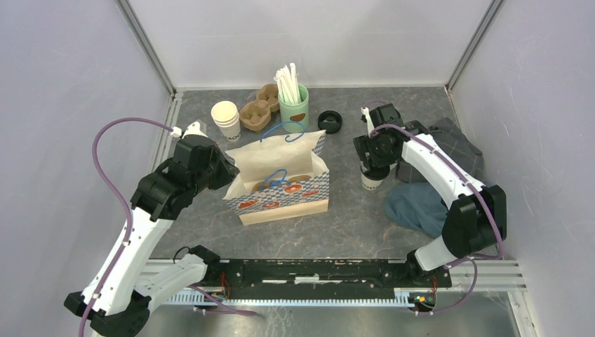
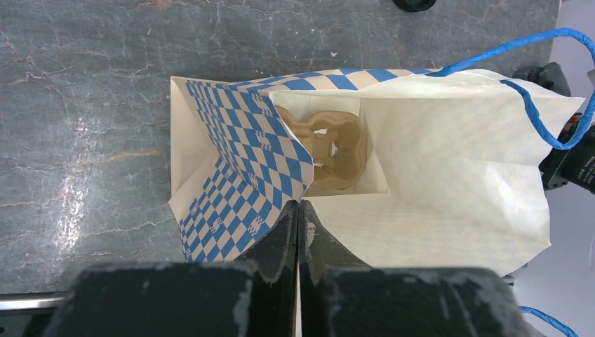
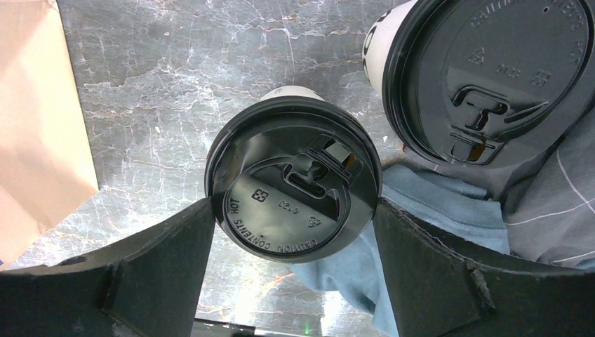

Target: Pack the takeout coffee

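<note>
Two lidded cups [image 3: 293,191] sat close; the right claw [image 3: 291,239] straddled one lid, spread, so squeeze centred. Left claw [image 2: 297,232] pinched the bag [image 2: 449,140] rim.

The round black plastic lid [image 3: 293,181] on the small white paper cup bears raised lettering, "CAUTION CONTENTS HOT", curving along its rim. A second black lid [image 3: 495,77], on the cup beside it, carries similar raised letters, probably the same warning, too faint to read.

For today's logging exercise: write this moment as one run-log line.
left gripper: shut on bag edge | right gripper: fingers either side of lidded cup | cup: on table, not packed
</note>
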Robot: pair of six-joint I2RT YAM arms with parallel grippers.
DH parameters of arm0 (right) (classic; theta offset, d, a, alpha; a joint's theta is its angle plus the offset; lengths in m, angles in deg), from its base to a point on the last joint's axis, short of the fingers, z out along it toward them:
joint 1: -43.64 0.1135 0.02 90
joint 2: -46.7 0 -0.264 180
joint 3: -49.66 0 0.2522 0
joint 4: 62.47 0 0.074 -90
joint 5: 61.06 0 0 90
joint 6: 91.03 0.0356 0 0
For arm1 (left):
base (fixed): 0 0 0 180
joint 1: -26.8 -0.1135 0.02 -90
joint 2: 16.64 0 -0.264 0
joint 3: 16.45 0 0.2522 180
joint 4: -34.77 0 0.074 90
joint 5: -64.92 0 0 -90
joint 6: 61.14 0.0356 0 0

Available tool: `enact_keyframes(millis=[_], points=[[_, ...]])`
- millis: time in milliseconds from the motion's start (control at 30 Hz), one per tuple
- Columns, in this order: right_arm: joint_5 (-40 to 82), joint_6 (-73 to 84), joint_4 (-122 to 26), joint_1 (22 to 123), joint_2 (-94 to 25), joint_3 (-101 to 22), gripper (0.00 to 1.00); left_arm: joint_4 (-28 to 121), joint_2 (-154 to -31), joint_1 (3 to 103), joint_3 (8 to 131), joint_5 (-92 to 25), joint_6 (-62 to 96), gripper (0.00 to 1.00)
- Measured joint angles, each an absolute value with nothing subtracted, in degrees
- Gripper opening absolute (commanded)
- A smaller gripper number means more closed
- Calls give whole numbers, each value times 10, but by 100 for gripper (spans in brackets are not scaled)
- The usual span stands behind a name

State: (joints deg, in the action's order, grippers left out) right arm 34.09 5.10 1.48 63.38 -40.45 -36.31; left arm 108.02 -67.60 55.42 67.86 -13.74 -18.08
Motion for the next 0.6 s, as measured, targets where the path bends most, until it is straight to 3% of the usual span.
enact_keyframes(millis=[300, 500, 600], points=[[336, 51, 7, 634, -404, -359, 86, 1080, -677, 554, 679, -137, -181, 10], [335, 51, 6, 634, -403, -359, 80, 1082, -679, 554, 679, -137, -180, 24], [335, 51, 7, 634, -400, -359, 78, 1085, -681, 554, 679, -134, -180, 37]])
